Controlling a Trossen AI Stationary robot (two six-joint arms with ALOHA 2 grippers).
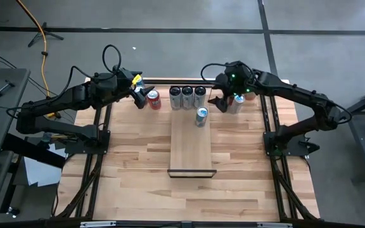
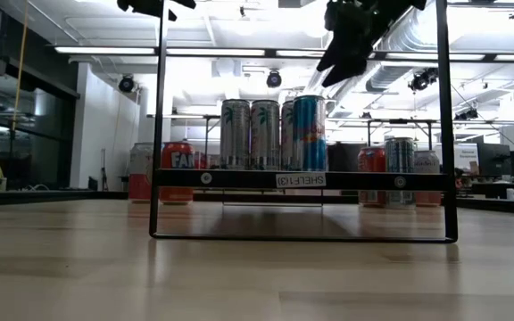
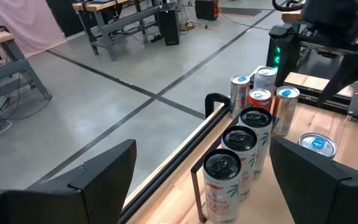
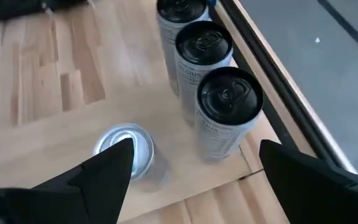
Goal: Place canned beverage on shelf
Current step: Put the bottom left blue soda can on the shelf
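High: shelf [image 1: 191, 142] mid-worktop, three black-top cans [image 1: 187, 97] across its far end, blue can [image 1: 201, 116] just nearer. Left gripper [image 1: 138, 96] just left of centre, right gripper [image 1: 224, 101] just right of centre. Wrists: both fingers wide, holding nothing.

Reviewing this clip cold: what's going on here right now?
A two-armed robot is stocking cans on a shelf. Three dark-topped cans stand in a row at its far end, with a blue-topped can just in front of them. Both grippers are open and empty: the right gripper hovers near the blue-topped can, the left gripper by a red can off the shelf.
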